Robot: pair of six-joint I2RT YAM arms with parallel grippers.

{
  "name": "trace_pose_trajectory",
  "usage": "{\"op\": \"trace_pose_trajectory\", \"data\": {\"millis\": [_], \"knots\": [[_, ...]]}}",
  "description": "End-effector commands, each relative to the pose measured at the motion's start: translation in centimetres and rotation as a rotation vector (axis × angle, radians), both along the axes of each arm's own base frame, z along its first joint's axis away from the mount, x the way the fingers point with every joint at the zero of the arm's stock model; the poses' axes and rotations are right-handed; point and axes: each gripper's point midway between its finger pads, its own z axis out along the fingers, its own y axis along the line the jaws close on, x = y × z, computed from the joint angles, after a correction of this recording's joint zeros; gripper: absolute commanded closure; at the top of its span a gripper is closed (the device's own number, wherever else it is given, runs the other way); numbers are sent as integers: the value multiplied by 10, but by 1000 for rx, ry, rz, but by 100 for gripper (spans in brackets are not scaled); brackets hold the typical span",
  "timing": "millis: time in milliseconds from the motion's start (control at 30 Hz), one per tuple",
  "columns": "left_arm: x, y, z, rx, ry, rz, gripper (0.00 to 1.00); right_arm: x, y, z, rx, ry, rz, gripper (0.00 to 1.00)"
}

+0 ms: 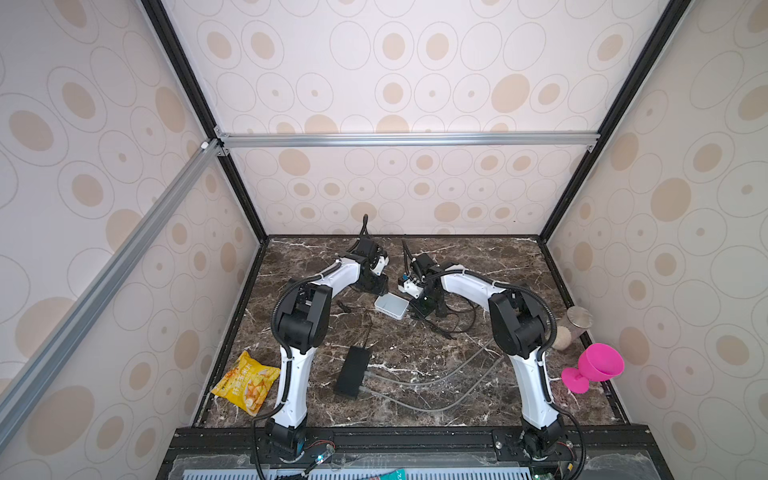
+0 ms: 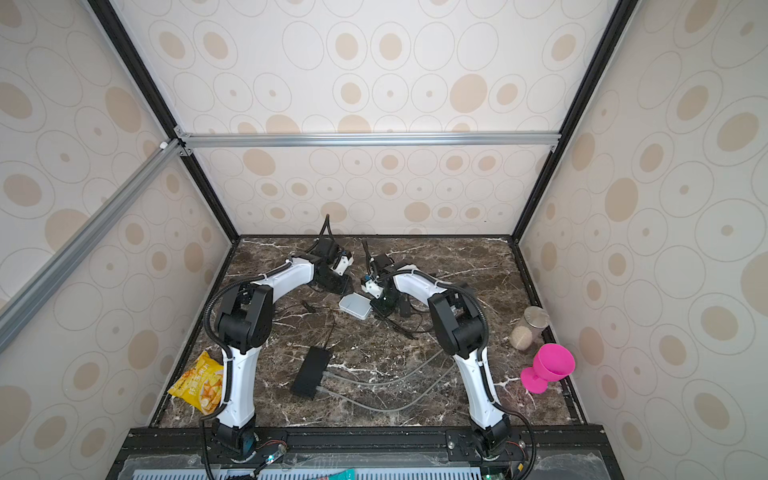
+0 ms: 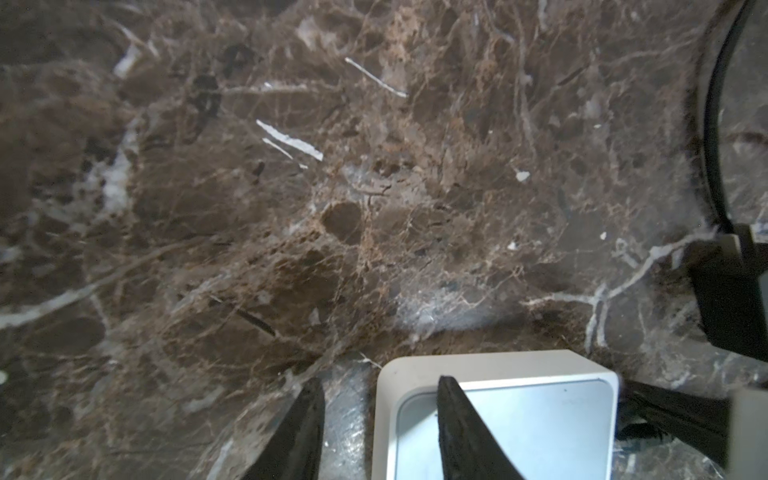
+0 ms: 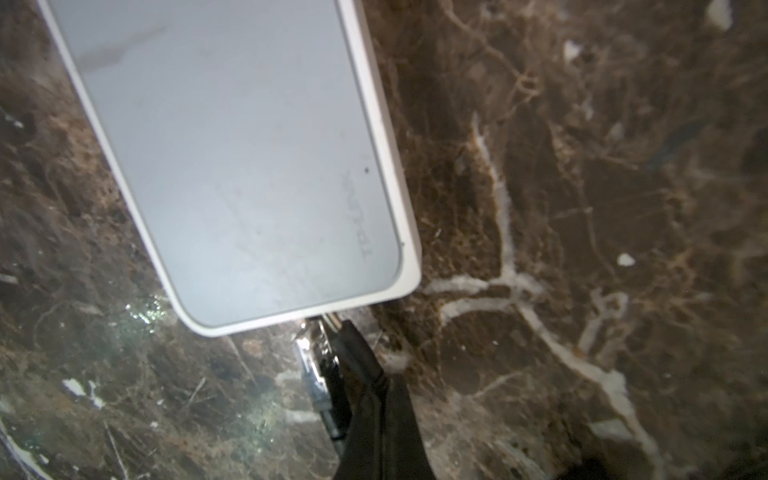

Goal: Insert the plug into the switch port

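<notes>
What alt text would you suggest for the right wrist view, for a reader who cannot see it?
The right gripper, shut on a plug, holds its tip at the edge of a white switch with a grey top. The switch lies on a brown marble table; whether the plug is seated cannot be seen.

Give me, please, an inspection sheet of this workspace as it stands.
Surface: dark veined marble tabletop.
Job's things: white switch flat on it; plug at its edge, seating unclear.
Clutter: yellow snack bag, black box, jar, pink goblet standing upright.
Grippers: left gripper open astride the switch's edge; right gripper shut on the plug.
Cables: grey cables from the black box; thin black cords beside the switch.
Surroundings: patterned walls, aluminium frame.
</notes>
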Motion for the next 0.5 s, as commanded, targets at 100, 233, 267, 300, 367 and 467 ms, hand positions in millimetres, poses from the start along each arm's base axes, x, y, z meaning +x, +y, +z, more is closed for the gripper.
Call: {"op": "trace_pose_trajectory", "data": {"millis": [100,233,267,300,367,467], "knots": [[-11,8,-24,43,80,-11,56,-5,2,-7,-40,20,9,100],[-12,6,-25,37,85,-12,56,-7,8,-5,-40,25,22,100],[-13,6,-25,34,88,-12,56,-8,8,-6,-42,28,24,100],[-13,5,-25,31,88,-13,56,-9,9,-7,-45,32,27,100],[-14,4,-25,24,92,-13,56,-11,11,-9,-49,37,31,100],[-15,4,-26,21,95,-15,56,-10,12,-12,-56,41,12,100]]}}
